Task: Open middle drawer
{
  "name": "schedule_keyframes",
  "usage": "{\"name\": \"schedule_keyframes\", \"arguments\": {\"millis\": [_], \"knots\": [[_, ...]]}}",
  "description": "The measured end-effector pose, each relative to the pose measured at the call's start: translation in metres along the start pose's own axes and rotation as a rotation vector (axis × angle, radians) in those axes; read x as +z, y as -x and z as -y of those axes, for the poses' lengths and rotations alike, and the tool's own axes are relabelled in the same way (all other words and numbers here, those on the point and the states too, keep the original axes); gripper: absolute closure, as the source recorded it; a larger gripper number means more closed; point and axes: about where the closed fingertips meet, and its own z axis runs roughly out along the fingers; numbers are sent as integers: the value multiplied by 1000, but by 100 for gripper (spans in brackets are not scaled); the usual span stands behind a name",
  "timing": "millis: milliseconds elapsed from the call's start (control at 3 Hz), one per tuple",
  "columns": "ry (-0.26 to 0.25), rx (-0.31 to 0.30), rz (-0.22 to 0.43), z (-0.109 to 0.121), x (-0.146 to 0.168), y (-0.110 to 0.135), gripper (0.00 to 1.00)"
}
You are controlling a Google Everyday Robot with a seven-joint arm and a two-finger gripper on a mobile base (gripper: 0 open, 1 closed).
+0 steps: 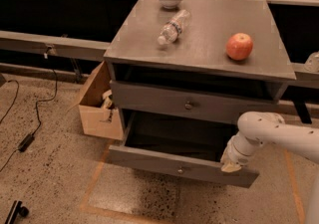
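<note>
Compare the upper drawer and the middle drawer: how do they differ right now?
The middle drawer is pulled well out, its dark inside exposed; the upper drawer sits pushed in. The gripper is at the middle drawer's right front end; nothing touches the upper drawer. The upper drawer's front looks taller than the middle drawer's. Both are grey with one small round knob at centre.
</note>
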Motion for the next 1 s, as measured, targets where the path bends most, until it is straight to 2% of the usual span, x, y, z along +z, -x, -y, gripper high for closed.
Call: {"name": "schedule_keyframes", "arguments": {"millis": [333, 667, 1000], "knots": [[6, 13, 13, -22, -20, 17, 58], [4, 28, 12, -30, -33, 29, 61], [-36, 30, -4, -24, -35, 35, 84]]}}
